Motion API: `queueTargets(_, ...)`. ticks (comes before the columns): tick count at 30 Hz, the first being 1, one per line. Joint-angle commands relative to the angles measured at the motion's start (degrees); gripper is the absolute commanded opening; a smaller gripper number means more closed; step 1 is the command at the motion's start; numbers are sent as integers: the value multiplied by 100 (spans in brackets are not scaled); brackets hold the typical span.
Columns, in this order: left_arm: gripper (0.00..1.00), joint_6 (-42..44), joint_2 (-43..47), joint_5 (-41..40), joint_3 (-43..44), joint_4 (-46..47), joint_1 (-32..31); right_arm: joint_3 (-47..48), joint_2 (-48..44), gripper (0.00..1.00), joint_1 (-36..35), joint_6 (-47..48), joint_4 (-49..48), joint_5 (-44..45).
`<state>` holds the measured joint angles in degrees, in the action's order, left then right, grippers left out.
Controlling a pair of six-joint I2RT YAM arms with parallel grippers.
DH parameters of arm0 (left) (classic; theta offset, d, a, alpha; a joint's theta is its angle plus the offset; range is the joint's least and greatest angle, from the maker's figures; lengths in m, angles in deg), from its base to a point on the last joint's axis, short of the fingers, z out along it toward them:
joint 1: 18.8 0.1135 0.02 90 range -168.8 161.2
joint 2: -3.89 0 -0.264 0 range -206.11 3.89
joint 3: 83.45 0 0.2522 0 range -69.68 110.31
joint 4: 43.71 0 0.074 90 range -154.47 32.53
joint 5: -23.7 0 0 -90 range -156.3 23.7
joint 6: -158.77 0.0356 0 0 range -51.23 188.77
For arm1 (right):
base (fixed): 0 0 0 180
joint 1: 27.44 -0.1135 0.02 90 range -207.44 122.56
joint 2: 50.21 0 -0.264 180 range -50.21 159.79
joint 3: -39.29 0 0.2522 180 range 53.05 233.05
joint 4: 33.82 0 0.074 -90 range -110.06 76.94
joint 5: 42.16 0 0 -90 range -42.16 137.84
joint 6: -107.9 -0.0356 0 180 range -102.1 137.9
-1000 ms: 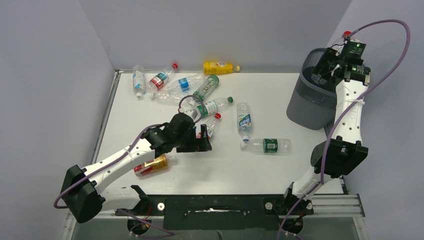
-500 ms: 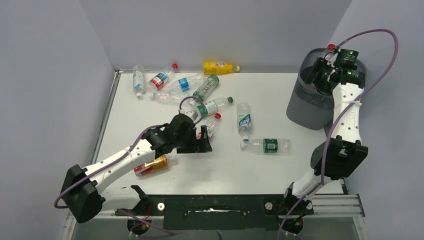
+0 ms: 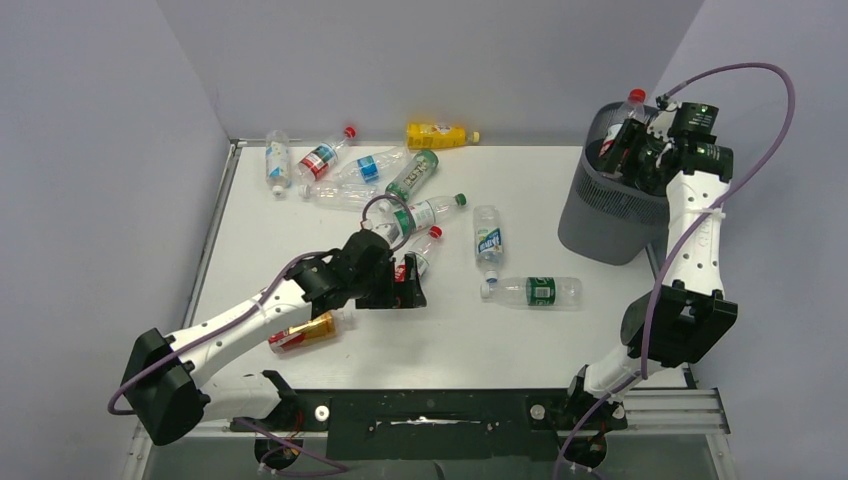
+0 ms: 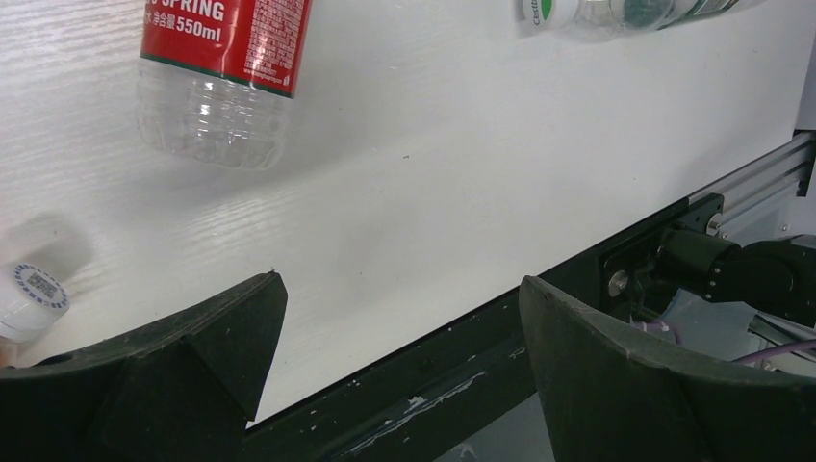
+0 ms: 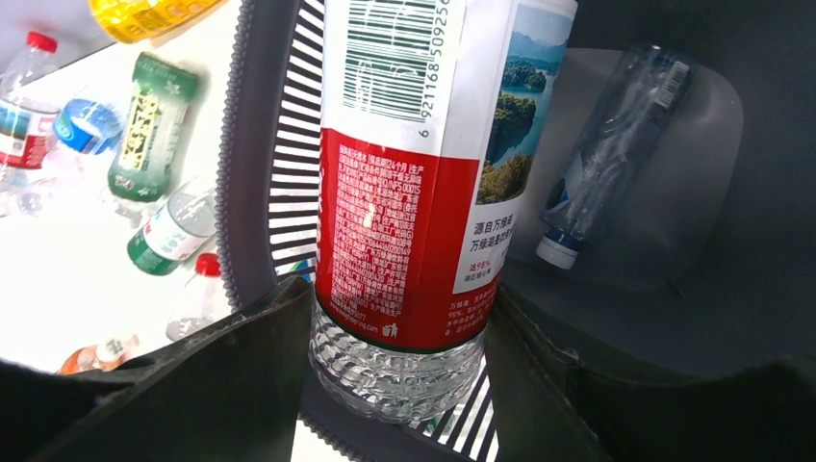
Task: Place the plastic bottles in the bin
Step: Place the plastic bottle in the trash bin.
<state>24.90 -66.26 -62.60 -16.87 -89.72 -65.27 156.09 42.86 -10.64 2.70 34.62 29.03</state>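
My right gripper (image 3: 638,150) (image 5: 395,313) is shut on the base of a clear plastic bottle with a red and white label (image 5: 414,192) (image 3: 622,125), held over the open top of the bin (image 3: 605,215), its red cap tilted up. Inside the bin (image 5: 245,144) lies a clear bottle with a white cap (image 5: 606,154). My left gripper (image 3: 405,290) (image 4: 401,284) hovers open and empty low over the table, just in front of a red-labelled bottle (image 4: 221,58) (image 3: 420,255). Several more bottles lie across the table, among them a green-labelled one (image 3: 535,291).
A yellow bottle (image 3: 437,134) lies against the back wall, and an amber one (image 3: 303,331) lies under my left forearm. A white-capped bottle (image 4: 29,289) sits beside my left finger. The table's near edge and black frame (image 4: 539,337) lie under the left gripper.
My right gripper carried its bottle left and down over the bin's mouth. The bin shifted slightly left. The left arm has barely moved.
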Motion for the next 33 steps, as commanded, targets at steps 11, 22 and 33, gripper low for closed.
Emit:
queueTargets(11, 93, -86, 11, -125, 262, 202, -260, 207, -402, 73, -653, 15, 646, 467)
queueTargets(22, 93, -42, 39, -351, 442, 43, -320, 767, -808, 98, -900, -282, 725, 1942)
queueTargets(33, 93, 286, -113, -753, 919, -388, -266, 269, -1780, 98, -3314, -215, 212, 3254)
